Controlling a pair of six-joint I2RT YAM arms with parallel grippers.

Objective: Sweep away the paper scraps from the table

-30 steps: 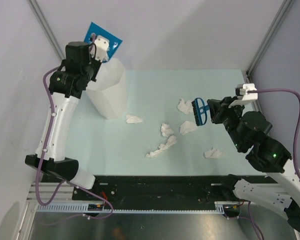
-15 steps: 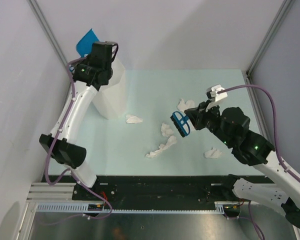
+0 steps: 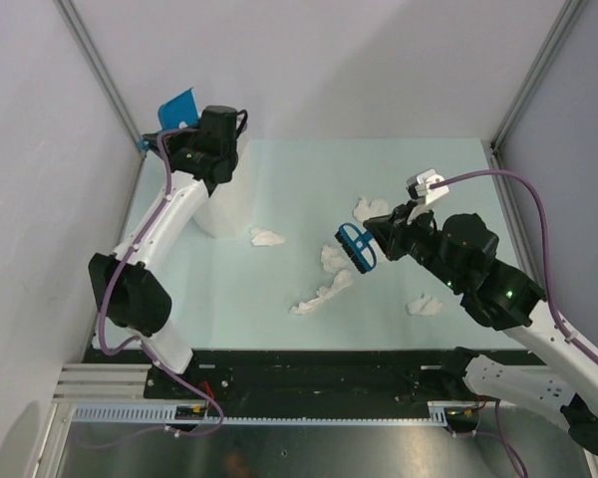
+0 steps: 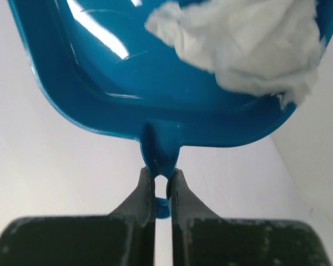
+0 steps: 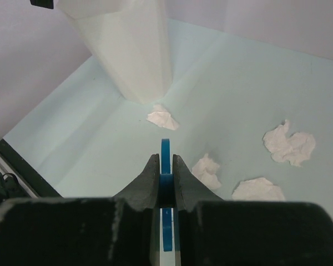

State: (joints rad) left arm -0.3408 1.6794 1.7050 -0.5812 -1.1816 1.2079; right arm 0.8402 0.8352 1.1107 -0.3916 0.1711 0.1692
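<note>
My left gripper (image 4: 161, 176) is shut on the handle of the blue dustpan (image 4: 155, 83), which holds one white paper wad (image 4: 244, 44). In the top view the dustpan (image 3: 179, 108) is raised at the back left, beside the tall white bin (image 3: 229, 204). My right gripper (image 5: 165, 160) is shut on the blue brush (image 3: 356, 246), held above the table (image 3: 279, 179). Paper scraps lie near the bin (image 3: 267, 237), by the brush (image 3: 332, 259), behind it (image 3: 364, 209), nearer the front (image 3: 319, 297) and at the right (image 3: 424, 305).
The white bin (image 5: 130, 44) stands at the table's back left, partly hidden by my left arm in the top view. Grey walls close the back and both sides. A black rail (image 3: 309, 368) runs along the front edge.
My right gripper has carried the brush left and nearer, over the middle scraps. My left arm has swung right over the bin, and the dustpan has turned and shifted left behind it.
</note>
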